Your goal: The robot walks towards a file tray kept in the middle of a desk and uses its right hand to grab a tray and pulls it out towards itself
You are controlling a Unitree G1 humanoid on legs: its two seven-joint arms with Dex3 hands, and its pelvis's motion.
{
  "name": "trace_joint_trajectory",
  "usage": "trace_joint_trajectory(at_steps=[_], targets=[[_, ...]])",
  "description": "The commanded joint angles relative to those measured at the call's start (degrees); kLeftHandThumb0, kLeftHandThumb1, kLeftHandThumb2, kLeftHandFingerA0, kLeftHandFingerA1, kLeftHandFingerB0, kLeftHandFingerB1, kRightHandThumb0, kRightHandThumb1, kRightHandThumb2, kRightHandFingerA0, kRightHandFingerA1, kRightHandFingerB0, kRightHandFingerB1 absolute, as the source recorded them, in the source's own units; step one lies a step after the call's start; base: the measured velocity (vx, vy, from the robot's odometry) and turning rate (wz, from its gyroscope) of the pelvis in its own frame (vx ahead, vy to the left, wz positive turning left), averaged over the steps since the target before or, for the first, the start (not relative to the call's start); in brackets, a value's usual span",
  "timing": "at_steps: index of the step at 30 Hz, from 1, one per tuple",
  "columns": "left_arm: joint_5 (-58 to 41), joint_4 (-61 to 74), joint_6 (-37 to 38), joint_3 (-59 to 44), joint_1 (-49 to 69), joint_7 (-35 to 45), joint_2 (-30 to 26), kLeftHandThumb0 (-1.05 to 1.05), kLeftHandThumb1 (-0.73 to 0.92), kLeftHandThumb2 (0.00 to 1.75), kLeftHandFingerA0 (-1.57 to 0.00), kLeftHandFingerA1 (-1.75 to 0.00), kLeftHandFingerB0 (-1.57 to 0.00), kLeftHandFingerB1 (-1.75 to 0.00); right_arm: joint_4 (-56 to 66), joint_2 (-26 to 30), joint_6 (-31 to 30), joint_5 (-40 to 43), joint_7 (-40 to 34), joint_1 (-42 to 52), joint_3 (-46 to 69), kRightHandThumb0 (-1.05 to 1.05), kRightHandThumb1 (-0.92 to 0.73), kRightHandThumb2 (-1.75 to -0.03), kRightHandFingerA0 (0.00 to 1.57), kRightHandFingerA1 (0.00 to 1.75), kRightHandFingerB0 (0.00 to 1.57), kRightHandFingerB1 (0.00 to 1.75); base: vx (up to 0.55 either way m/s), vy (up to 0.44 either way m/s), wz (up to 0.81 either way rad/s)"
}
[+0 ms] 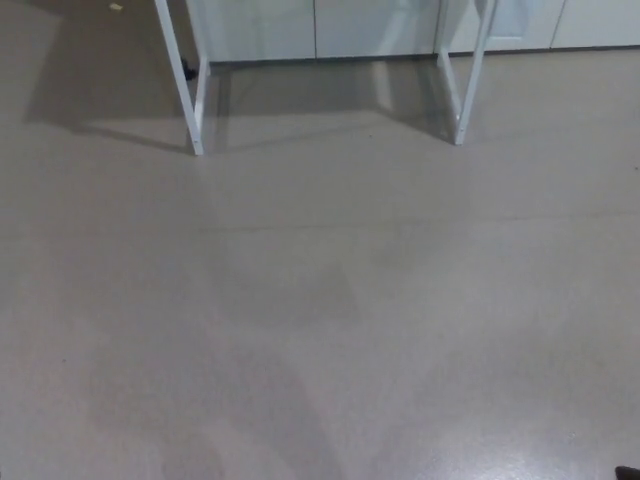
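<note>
Grey, faintly glossy floor (320, 320) fills nearly the whole head view; only the two white legs (185, 90) (465, 85) of the counter stand at the top, before pale cabinets (330, 25); the file tray is out of sight above the frame, and of the hands only a dark tip of the right one shows in the bottom right corner, so their fingers cannot be judged; walking comes first, best done squarely toward the gap between the legs, gaze raised until the tray appears.
</note>
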State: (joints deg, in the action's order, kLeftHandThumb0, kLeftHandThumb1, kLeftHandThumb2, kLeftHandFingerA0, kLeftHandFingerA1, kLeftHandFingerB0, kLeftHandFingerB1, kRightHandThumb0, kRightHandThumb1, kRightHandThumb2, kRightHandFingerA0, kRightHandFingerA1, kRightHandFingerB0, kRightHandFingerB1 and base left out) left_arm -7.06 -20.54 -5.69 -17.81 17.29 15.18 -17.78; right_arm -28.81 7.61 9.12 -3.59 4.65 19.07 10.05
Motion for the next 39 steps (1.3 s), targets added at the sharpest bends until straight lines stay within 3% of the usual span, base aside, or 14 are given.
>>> trace_joint_trajectory(at_steps=[1, 11, 22, 23, 27, 28, 29, 34, 35, 36, 37, 38, 39], targets=[[-3.5, 1.3, -3.7, -1.1, 0.7, 3.6, -1.2, -0.13, 0.47, 0.92, -0.19, -0.53, -0.12, -0.48, -0.2, -0.3, 4.7, 3.2, 1.7, 0.4, 0.6, -0.55, -0.71, -0.6, 0.47, 0.61, 0.37, 0.49, 0.03, 0.145, -0.12], [-3.5, 2.7, -5.2, -1.2, 1.3, 3.8, -1.3, -0.12, 0.47, 0.92, -0.21, -0.54, -0.14, -0.49, -1.2, -0.3, 6.3, 3.5, 1.9, 0.9, 0.2, -0.55, -0.72, -0.6, 0.48, 0.6, 0.38, 0.48, 0.2, 0.249, -0.06], [-3.4, 2.4, -5.1, -1.2, 1.1, 3.6, -1.2, -0.13, 0.46, 0.92, -0.25, -0.56, -0.17, -0.51, -0.8, -0.3, 6.1, 3.5, 1.8, 1.5, 0.1, -0.52, -0.73, -0.61, 0.48, 0.58, 0.38, 0.48, 0.31, -0.122, 0.16], [-3.4, 2.5, -5.7, -1.3, 1.0, 3.2, -1.1, -0.14, 0.65, 0.59, -0.35, -0.41, -0.3, -0.34, -0.9, -0.3, 6.2, 3.8, 2.0, 1.5, 0.1, -0.52, -0.72, -0.61, 0.47, 0.58, 0.38, 0.48, 0.54, -0.275, 0.69], [-3.2, 2.1, -5.6, -1.1, 0.6, 3.2, -1.2, -0.14, 0.65, 0.58, -0.35, -0.42, -0.3, -0.35, -0.4, -0.2, 5.8, 4.1, 2.1, 1.5, 0.1, -0.52, -0.72, -0.61, 0.48, 0.58, 0.39, 0.48, 0.38, -0.131, 0.13], [-3.2, 2.3, -5.5, -1.1, 0.7, 3.3, -1.2, -0.14, 0.65, 0.59, -0.36, -0.42, -0.3, -0.35, -0.2, -0.2, 5.4, 4.2, 2.2, 1.6, 0.0, -0.52, -0.72, -0.61, 0.47, 0.57, 0.38, 0.48, 0.34, -0.014, -0.04], [-3.1, 2.5, -5.9, -1.0, 0.6, 3.1, -1.2, -0.12, 0.46, 0.92, -0.27, -0.57, -0.18, -0.51, -0.6, -0.1, 5.4, 4.0, 1.8, 1.2, 0.0, -0.52, -0.72, -0.61, 0.48, 0.58, 0.39, 0.48, 0.3, 0.006, -0.08], [-2.8, 2.5, -5.6, -0.7, 0.5, 3.0, -1.3, -0.12, 0.46, 0.92, -0.31, -0.58, -0.19, -0.51, -1.0, 0.0, 5.8, 4.3, 2.0, 0.6, 0.0, -0.52, -0.71, -0.61, 0.48, 0.59, 0.39, 0.49, 0.34, 0.111, -0.22], [-2.8, 2.7, -6.0, -0.7, 0.5, 3.0, -1.4, -0.14, 0.65, 0.59, -0.42, -0.43, -0.31, -0.35, -1.3, -0.1, 5.9, 4.3, 2.0, 0.5, 0.0, -0.52, -0.71, -0.61, 0.48, 0.59, 0.39, 0.49, 0.55, 0.199, -0.38], [-2.7, 2.8, -6.0, -0.7, 0.7, 3.0, -1.5, -0.15, 0.65, 0.59, -0.42, -0.43, -0.31, -0.35, -1.4, -0.1, 6.1, 4.3, 2.0, 0.6, 0.0, -0.52, -0.71, -0.61, 0.48, 0.59, 0.39, 0.49, 0.54, 0.018, 0.4], [-2.4, 2.3, -5.6, -0.5, 0.8, 3.1, -1.5, -0.13, 0.46, 0.92, -0.33, -0.58, -0.18, -0.51, -1.5, 0.2, 6.3, 4.2, 2.1, 0.9, -0.1, -0.52, -0.71, -0.61, 0.49, 0.59, 0.39, 0.49, 0.6, 0.093, -0.63], [-2.5, 2.1, -5.6, -0.5, 0.9, 3.1, -1.5, -0.13, 0.46, 0.91, -0.33, -0.58, -0.18, -0.51, -1.6, 0.1, 6.3, 4.4, 2.3, 1.0, -0.1, -0.52, -0.71, -0.61, 0.48, 0.59, 0.39, 0.49, 0.48, 0.109, -0.63], [-2.4, 2.1, -5.7, -0.5, 0.9, 2.8, -1.5, -0.15, 0.64, 0.58, -0.42, -0.43, -0.32, -0.35, -1.6, 0.2, 6.6, 4.7, 2.6, 1.1, 0.0, -0.52, -0.7, -0.61, 0.48, 0.6, 0.39, 0.5, 0.46, 0.142, -0.27]])
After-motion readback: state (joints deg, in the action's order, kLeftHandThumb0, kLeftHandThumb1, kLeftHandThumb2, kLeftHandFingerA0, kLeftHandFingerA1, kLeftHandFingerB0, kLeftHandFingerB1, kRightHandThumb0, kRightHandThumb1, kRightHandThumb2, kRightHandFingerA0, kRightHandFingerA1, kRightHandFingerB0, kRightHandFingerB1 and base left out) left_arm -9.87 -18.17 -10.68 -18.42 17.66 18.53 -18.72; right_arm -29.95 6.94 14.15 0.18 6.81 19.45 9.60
